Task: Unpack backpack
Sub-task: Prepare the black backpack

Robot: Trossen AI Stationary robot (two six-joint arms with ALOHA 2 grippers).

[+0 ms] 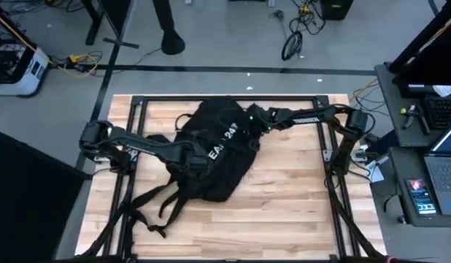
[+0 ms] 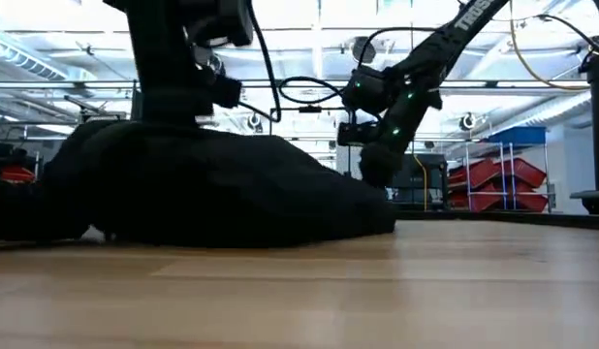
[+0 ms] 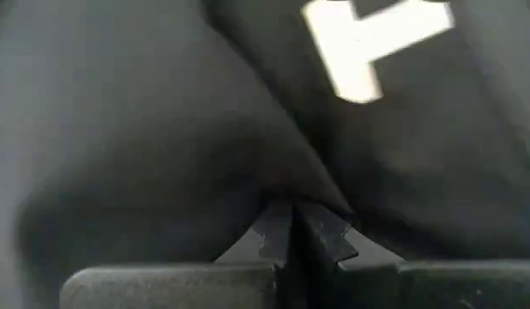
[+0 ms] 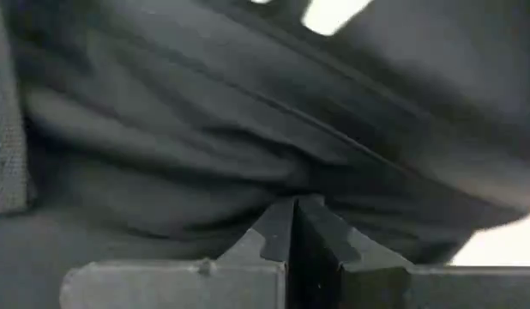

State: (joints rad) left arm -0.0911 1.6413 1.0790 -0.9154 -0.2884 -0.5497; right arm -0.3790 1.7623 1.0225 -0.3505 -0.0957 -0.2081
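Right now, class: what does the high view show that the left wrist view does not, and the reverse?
Only the high view shows the whole backpack on the wooden table, its straps trailing, with the right gripper on it. Only the left wrist view shows the left gripper shut, pinching a fold of fabric. Both show the black fabric and white lettering.

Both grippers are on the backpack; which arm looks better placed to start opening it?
Probably right: the right gripper pinches fabric at the backpack's upper edge, while the left gripper, shut on the lettered face, can hold it down.
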